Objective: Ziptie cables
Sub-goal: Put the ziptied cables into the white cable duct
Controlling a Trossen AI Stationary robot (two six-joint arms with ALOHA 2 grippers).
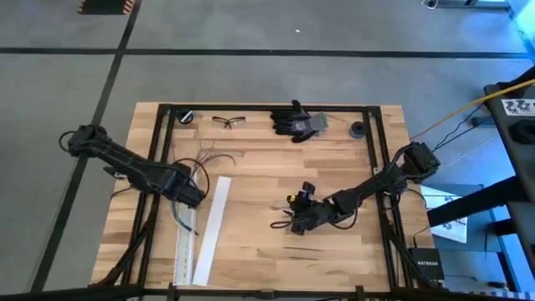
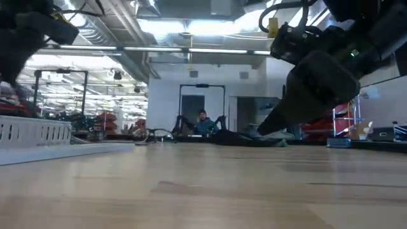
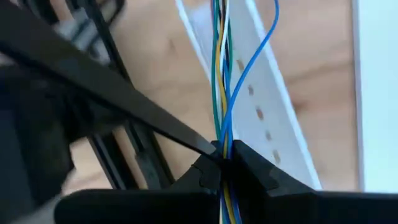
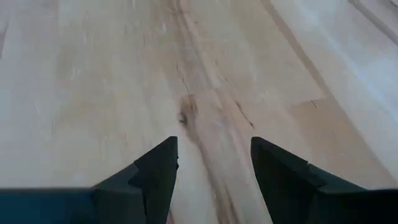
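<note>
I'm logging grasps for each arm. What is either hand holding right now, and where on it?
The left hand pinches the cables along their run; which part cannot be told. The right hand is open, holding nothing.

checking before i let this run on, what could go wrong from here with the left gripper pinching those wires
The left gripper is shut on the cables only at the fingertips, so the thin wires might slip free if the arm pulls.

One blue wire bows away from the rest and could end up outside a tie.

The cables hang over the white channel strip and may snag on its slots.

The right gripper is open over bare table, holding nothing.
</note>
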